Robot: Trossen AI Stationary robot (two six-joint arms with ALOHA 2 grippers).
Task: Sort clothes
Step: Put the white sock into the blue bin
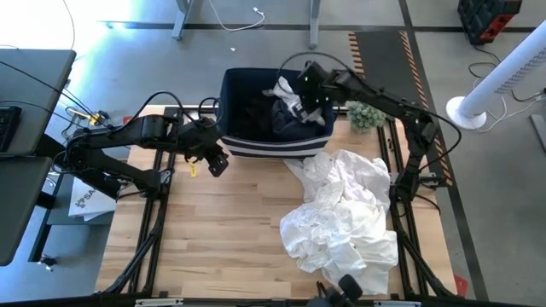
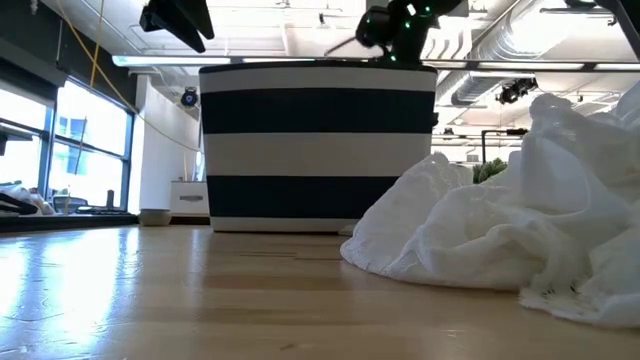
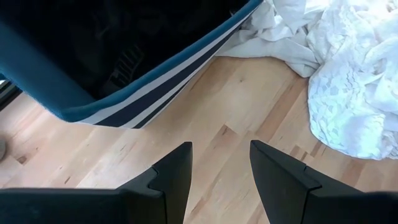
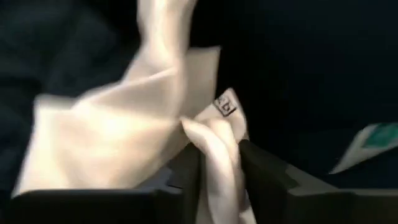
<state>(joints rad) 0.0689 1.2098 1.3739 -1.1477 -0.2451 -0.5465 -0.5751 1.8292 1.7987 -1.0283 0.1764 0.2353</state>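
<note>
A navy bin with white stripes [image 1: 273,147] stands at the table's far middle, with dark garments [image 1: 294,126] inside. My right gripper [image 1: 300,94] is above the bin, opening around a white garment [image 1: 286,94] that also fills the right wrist view [image 4: 124,130]. A pile of large white garments [image 1: 341,213] lies on the table's right half, touching the bin's near right corner. My left gripper [image 1: 217,162] hangs open and empty above the wood just left of the bin's near left corner; its fingers [image 3: 217,174] show a clear gap. My right gripper has a bunched fold of the white garment [image 4: 214,149] between its two fingers, from above over the bin. A small label [image 4: 227,104] shows beside the fingers. The cloth spreads out past the fingertips and hangs toward the dark garments in the bin.
A small green plant-like thing [image 1: 365,113] sits right of the bin at the table's far right. Bare wood [image 1: 222,230] lies between my left gripper and the white pile. A white fan [image 1: 503,77] stands off the table at the right.
</note>
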